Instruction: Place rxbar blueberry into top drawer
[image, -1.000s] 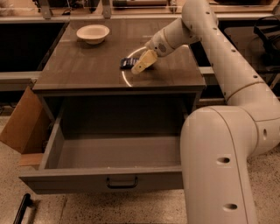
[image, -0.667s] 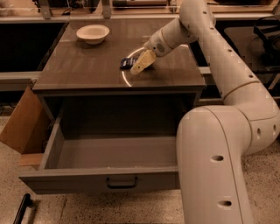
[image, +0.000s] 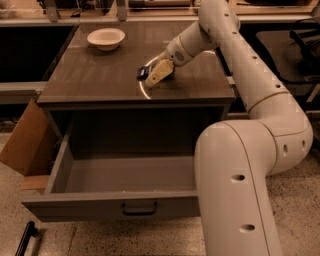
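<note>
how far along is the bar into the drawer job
Done: the top drawer stands pulled open. In hand: the gripper is down at the rxbar blueberry on the cabinet top. Left: lifting the bar, carrying it over and setting it inside the drawer.

The worktop (image: 100, 80) bore a cream bowl (image: 105, 38) far left — and a blue snack bar (image: 143, 73), the gripper (image: 154, 78) against it.

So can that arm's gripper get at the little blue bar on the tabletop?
Probably yes: the gripper is right at the rxbar blueberry, with nothing between them; the bowl sits far off.
</note>
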